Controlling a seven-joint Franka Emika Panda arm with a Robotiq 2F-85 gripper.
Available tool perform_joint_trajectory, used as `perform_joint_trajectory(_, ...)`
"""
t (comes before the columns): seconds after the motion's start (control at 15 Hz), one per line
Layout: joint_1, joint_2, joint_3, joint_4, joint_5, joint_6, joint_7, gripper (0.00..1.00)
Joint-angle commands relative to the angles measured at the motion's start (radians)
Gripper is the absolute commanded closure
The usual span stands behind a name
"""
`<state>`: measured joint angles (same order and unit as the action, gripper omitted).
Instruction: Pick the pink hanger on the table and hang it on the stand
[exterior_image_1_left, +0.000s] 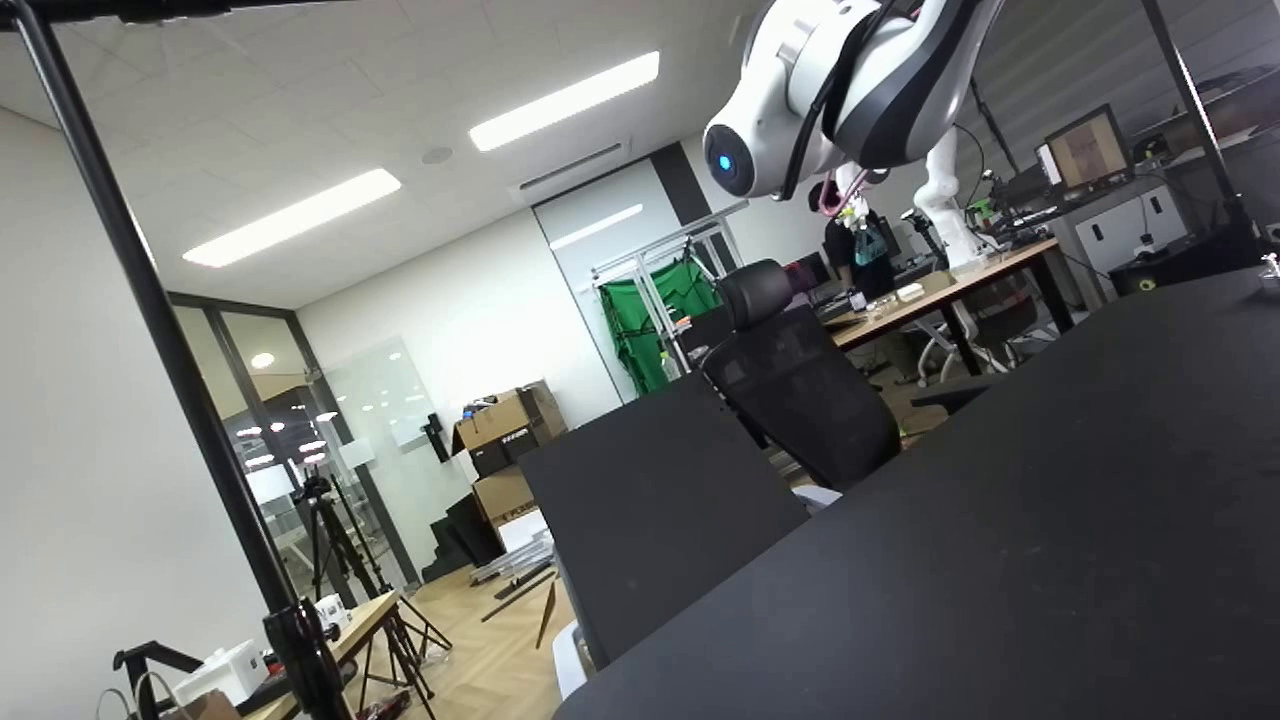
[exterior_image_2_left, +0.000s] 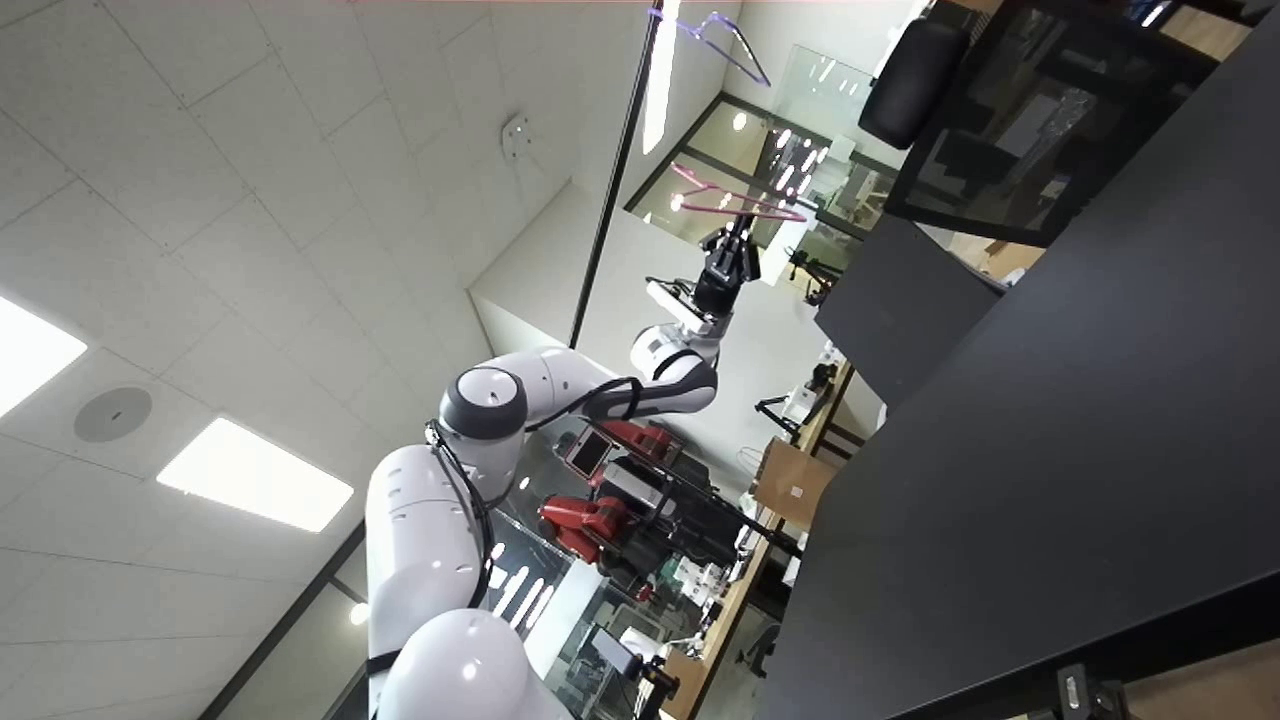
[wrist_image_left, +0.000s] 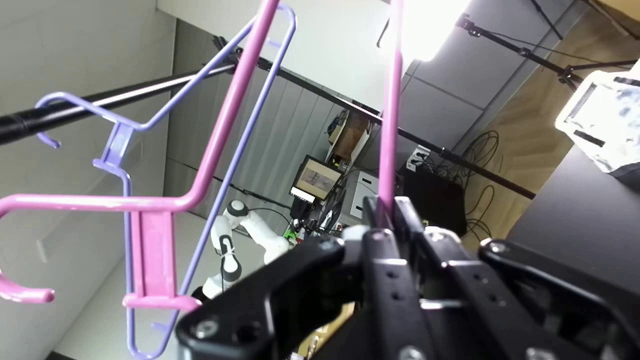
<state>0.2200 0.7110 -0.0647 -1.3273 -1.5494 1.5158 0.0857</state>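
I see one pink hanger (wrist_image_left: 213, 150), left to center of the wrist frame, hook facing left, long axis near vertical, gripper (wrist_image_left: 385, 209) jaws clamped on it. One purple hanger (wrist_image_left: 119, 142) on a pole (wrist_image_left: 150, 90).

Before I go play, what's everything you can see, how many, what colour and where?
Table: 1, black, right in both exterior views
Pink hanger: 1, pink, held in the air
Stand: at least 1, black, left in the wrist view
Purple hanger: 1, purple, hooked on the stand
Chair: at least 1, black, past the table
Board: at least 1, black, beside the chair
Boxes: several, brown, background
Cloth: 1, green, background
Desks: several, light brown, background
Clutter: uncountable, mixed, on desks
Red machine: count unclear, red, background
Far arm: at least 1, white, on a desk
Lights: several, white, overhead
Arm: 1, white and grey, both exterior views
Hand: 1, black, closed on the pink hanger
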Motion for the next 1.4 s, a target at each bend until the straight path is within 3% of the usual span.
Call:
perform_joint_trajectory(0.0, -0.045, -0.042, 0.043, 0.029, 0.052, -0.026, 0.099, 0.98)
perform_joint_trajectory(0.4, -0.088, -0.129, 0.064, 0.024, 0.167, -0.001, 0.244, 0.98)
perform_joint_trajectory(1.0, -0.077, -0.094, 0.051, 0.124, 0.122, 0.166, 0.552, 0.98)
perform_joint_trajectory(1.07, -0.083, -0.091, 0.059, 0.135, 0.145, 0.182, 0.56, 0.98)
perform_joint_trajectory(1.13, -0.109, -0.109, 0.091, 0.121, 0.223, 0.223, 0.457, 0.98)
perform_joint_trajectory(1.2, -0.077, -0.114, 0.054, 0.089, 0.167, 0.186, 0.496, 0.92)
perform_joint_trajectory(1.33, -0.083, -0.114, 0.063, 0.092, 0.208, 0.214, 0.478, 0.92)
